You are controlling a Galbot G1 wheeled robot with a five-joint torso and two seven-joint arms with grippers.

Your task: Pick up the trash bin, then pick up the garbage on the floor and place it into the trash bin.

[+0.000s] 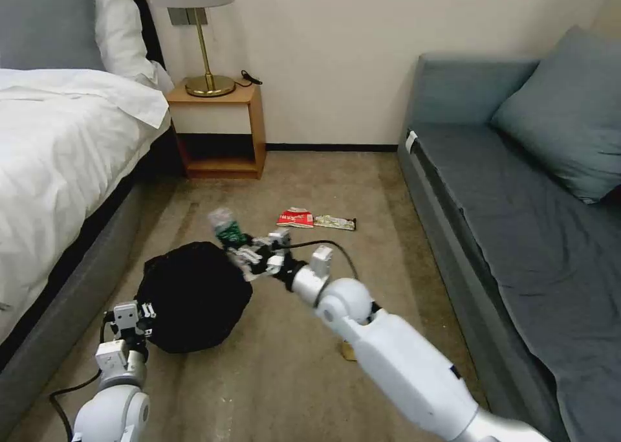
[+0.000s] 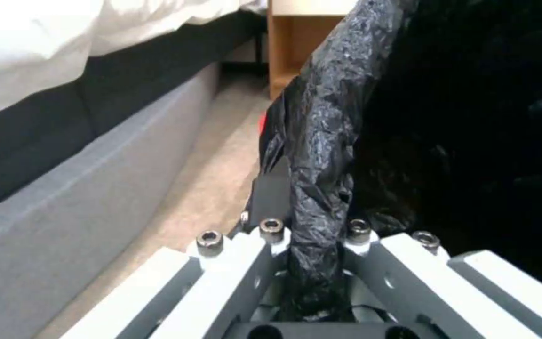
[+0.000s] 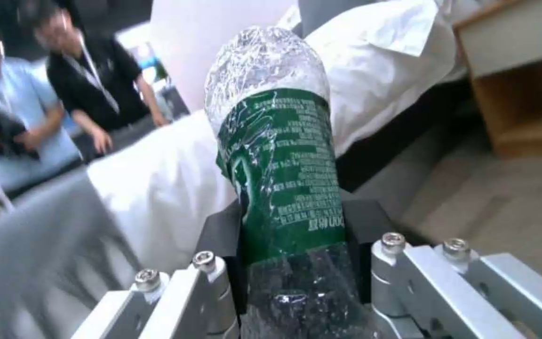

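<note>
The trash bin (image 1: 194, 296), lined with a crinkled black bag, is held up off the carpet beside the bed. My left gripper (image 1: 138, 317) is at its near left rim, and in the left wrist view this gripper (image 2: 314, 235) is shut on the bag-covered rim (image 2: 321, 136). My right gripper (image 1: 253, 254) is shut on a clear plastic bottle with a green label (image 1: 226, 228), held just past the bin's far right edge. The right wrist view shows the bottle (image 3: 277, 165) clamped between the fingers (image 3: 221, 235). A red-and-white packet (image 1: 295, 218) and a slim bar wrapper (image 1: 335, 222) lie on the floor beyond.
A bed (image 1: 58, 138) runs along the left and a grey sofa (image 1: 517, 222) along the right. A wooden nightstand (image 1: 220, 131) with a lamp stands at the far wall. A small brown scrap (image 1: 349, 351) peeks from under my right arm. Open carpet lies between.
</note>
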